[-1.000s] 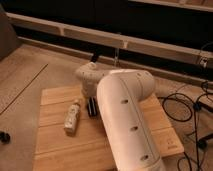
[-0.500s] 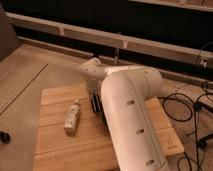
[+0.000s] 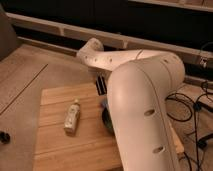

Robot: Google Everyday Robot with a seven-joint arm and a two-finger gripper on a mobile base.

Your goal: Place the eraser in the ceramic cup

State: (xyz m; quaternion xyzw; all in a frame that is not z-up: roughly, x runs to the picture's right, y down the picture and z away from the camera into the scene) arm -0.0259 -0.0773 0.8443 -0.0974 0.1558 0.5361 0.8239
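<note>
My gripper (image 3: 101, 85) shows as a dark part under the white wrist, above the far edge of the wooden board (image 3: 55, 145). My big white arm (image 3: 142, 115) fills the right half of the view. I cannot make out the eraser apart from the gripper's dark parts. The ceramic cup is hidden, most likely behind the arm. A small pale patch (image 3: 104, 103) shows at the arm's edge just below the gripper; I cannot tell what it is.
A pale yellowish small bottle (image 3: 72, 116) lies on the board left of the arm. A sliver of the dark green bowl (image 3: 106, 121) shows at the arm's edge. Black cables (image 3: 192, 107) lie on the floor at right. A wall rail (image 3: 60, 31) runs behind.
The gripper has moved toward the far edge of the board and a little right. The arm now covers more of the board's right side. The bottle has not moved.
</note>
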